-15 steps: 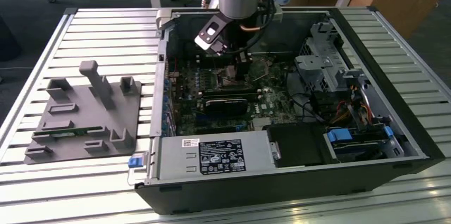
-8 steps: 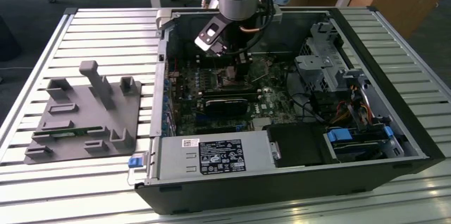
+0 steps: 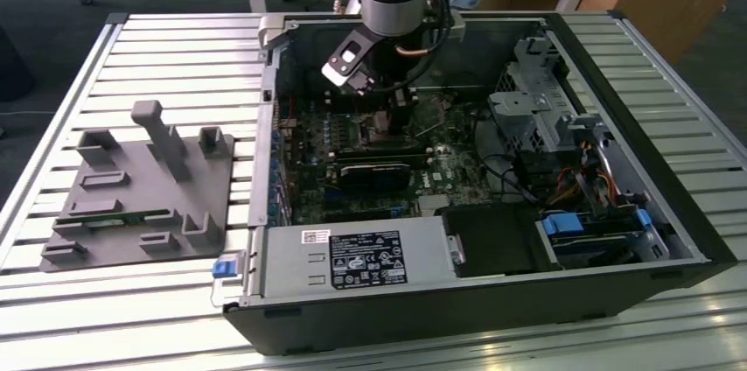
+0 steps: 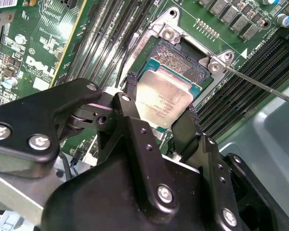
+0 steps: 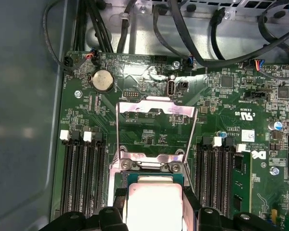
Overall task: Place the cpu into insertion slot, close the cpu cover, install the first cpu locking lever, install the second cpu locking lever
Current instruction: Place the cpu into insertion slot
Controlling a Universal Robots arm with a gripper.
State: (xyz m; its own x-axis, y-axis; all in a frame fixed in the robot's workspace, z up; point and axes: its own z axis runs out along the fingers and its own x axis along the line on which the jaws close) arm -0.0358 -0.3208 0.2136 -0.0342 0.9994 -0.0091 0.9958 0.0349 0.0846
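Exterior view: the hand (image 3: pixel 376 95) hangs at upper centre of the frame, inside an open computer case (image 3: pixel 607 240) on the counter (image 3: pixel 175 38).

Second wrist view: the hand is clenched on the cpu (image 4: pixel 169 94), a flat tan-silver square held just over the dark insertion slot (image 4: pixel 178 54). A locking lever (image 4: pixel 260 85) stands free.

First wrist view: the cpu cover (image 5: pixel 156 108) is tipped open beyond the slot.

Judged: placing under way; cover and both levers remain.

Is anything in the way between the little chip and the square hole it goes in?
Nothing I can see. The hand holds the cpu right over the insertion slot, and the part of the slot that shows looks bare. The cpu cover is flipped open, away from the slot.
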